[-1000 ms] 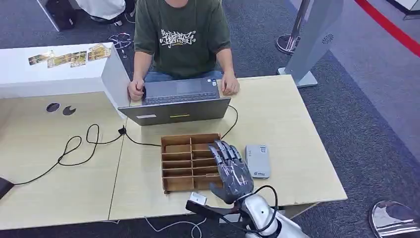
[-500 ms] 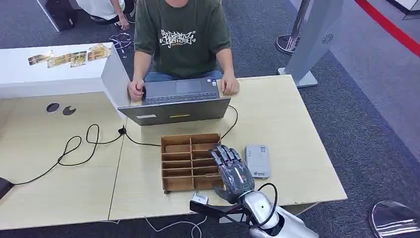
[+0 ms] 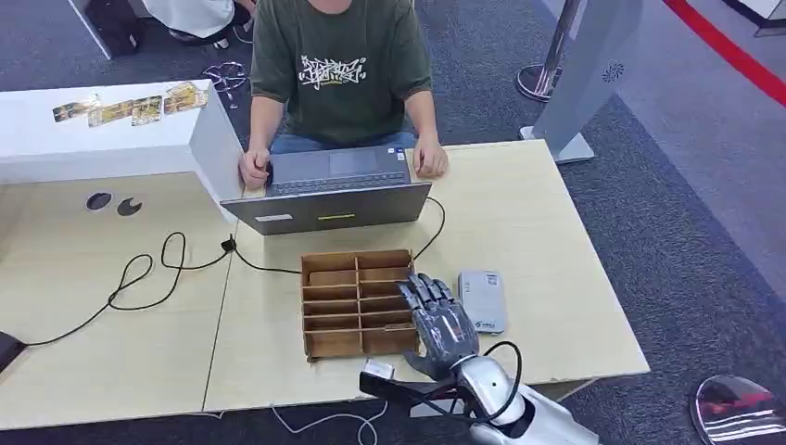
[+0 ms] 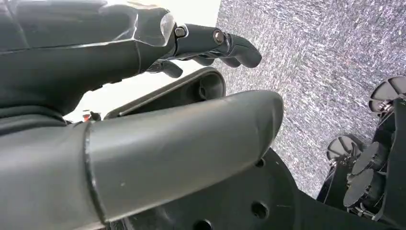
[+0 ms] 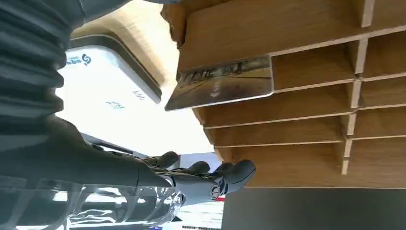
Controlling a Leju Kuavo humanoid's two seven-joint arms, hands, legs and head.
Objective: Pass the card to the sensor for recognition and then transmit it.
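A brown wooden card rack (image 3: 335, 306) stands on the table in front of me. My right hand (image 3: 439, 324) hovers over its right column, fingers stretched out and apart, holding nothing. In the right wrist view a picture card (image 5: 221, 84) sticks out of one rack (image 5: 311, 129) slot, beside my right hand's (image 5: 72, 158) palm, untouched. The white card sensor (image 3: 482, 300) lies flat just right of the rack, also bright in the right wrist view (image 5: 112, 103). My left hand (image 4: 119, 96) hangs over the carpet with loosely extended fingers and nothing in it.
A person sits across the table at a grey laptop (image 3: 329, 190). A black cable (image 3: 148, 273) snakes over the left tabletop. A white box (image 3: 111, 130) bearing several cards stands at the back left. The near table edge (image 3: 556, 378) is just behind my right wrist.
My right hand has drawn back slightly toward the near edge and a bit right, staying over the rack's right column. Nothing else moved.
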